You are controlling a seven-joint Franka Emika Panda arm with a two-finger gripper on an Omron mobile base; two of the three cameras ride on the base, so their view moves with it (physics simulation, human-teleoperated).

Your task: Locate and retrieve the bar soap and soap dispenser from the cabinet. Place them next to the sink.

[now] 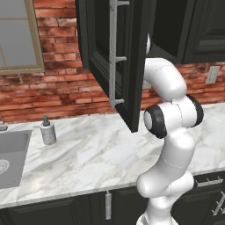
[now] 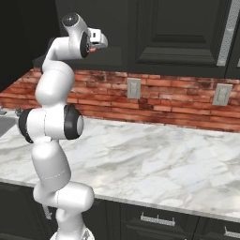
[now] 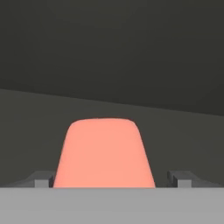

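The salmon-pink bar soap [image 3: 104, 153] lies on the dark shelf inside the cabinet, close in front of the hand camera. My gripper [image 3: 111, 179] is open, with one fingertip on each side of the soap and a small gap at the right. From the right base view the gripper [image 2: 96, 43] is raised high at the cabinet, a sliver of pink below it. The black cabinet door [image 1: 132, 57] stands swung open, its long silver handle [image 1: 113, 52] facing out. The grey soap dispenser [image 1: 48, 131] stands upright on the counter beside the sink [image 1: 11, 154].
The open door hangs over the marble counter [image 1: 101, 154] and hides my hand in the left base view. A brick wall with outlets [image 2: 133, 88] runs behind. A window [image 1: 17, 39] is above the sink. Closed black wall cabinets [image 2: 178, 33] are on the right.
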